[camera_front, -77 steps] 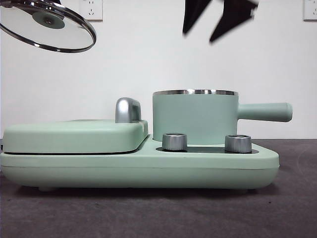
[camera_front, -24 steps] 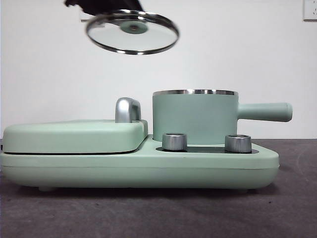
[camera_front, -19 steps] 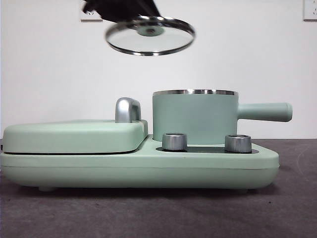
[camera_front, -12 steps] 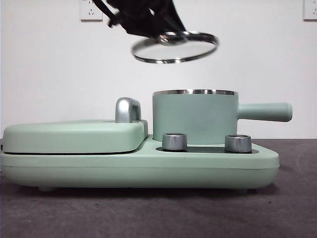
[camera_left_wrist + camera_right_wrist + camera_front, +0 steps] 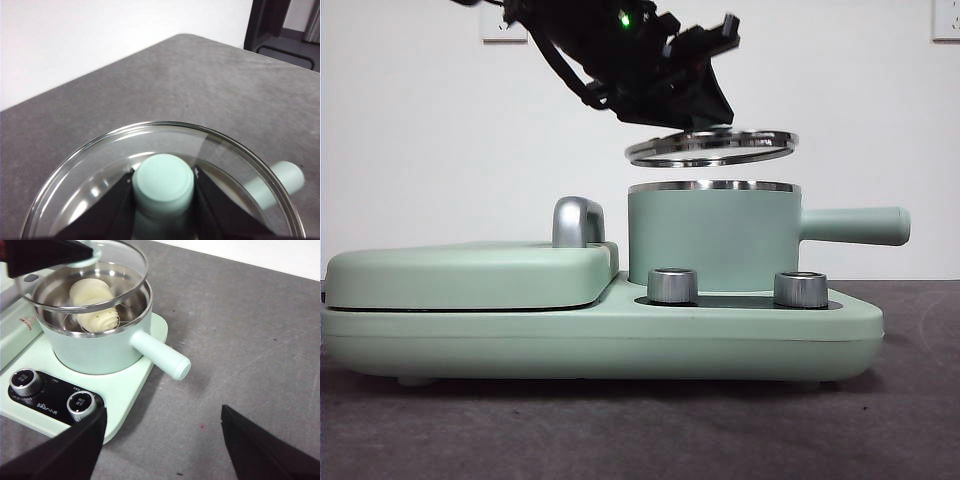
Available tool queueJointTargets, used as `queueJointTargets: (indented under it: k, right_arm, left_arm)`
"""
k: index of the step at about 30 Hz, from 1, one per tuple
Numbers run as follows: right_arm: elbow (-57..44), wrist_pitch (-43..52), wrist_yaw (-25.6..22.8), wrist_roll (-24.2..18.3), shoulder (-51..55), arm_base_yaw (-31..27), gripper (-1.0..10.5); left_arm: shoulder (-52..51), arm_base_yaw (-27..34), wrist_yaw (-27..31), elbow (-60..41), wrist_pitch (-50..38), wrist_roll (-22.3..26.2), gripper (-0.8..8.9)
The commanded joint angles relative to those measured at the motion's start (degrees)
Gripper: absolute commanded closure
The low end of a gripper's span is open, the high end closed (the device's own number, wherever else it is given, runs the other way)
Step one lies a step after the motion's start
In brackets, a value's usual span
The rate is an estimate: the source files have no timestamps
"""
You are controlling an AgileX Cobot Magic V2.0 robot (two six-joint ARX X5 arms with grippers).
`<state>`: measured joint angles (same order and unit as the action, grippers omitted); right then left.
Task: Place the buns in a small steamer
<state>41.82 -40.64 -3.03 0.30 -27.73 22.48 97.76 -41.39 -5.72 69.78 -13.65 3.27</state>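
Observation:
The small steamer [image 5: 712, 238] stands on the right half of the cooker base, its long handle [image 5: 855, 225] pointing right. In the right wrist view both buns lie inside the steamer [image 5: 95, 352]: the smooth one [image 5: 89, 290] and the ridged one [image 5: 102, 317]. My left gripper [image 5: 163, 175] is shut on the green knob [image 5: 163, 182] of the glass lid [image 5: 90, 175]. It holds the lid [image 5: 712, 146] slightly tilted, just above the steel rim. My right gripper [image 5: 162, 410] is open over the table, beside the steamer's handle.
A flat mint-green lidded griddle [image 5: 470, 275] with a steel handle [image 5: 578, 222] fills the left half of the base [image 5: 620, 340]. Two steel knobs [image 5: 672, 285] [image 5: 800, 289] sit in front of the steamer. Dark grey table lies all around.
The left gripper has carried the lid from the upper left rightward and down to just above the steamer's rim. The other arm's jaws have left the top of the front view.

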Motion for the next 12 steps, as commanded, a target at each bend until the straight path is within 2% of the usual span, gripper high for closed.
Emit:
queueJointTargets:
  k: [1,12]
  right_arm:
    - [0.4,0.1,0.0,0.8,-0.2,0.2,5.8]
    - [0.4,-0.2,0.0,0.8,-0.2,0.2,5.8]
  left_arm:
    - [1.4,-0.4,0.2,1.1,-2.7,0.6,8.03]
    - [3.1,-0.4,0.2,1.1,-2.4,2.0,8.03]
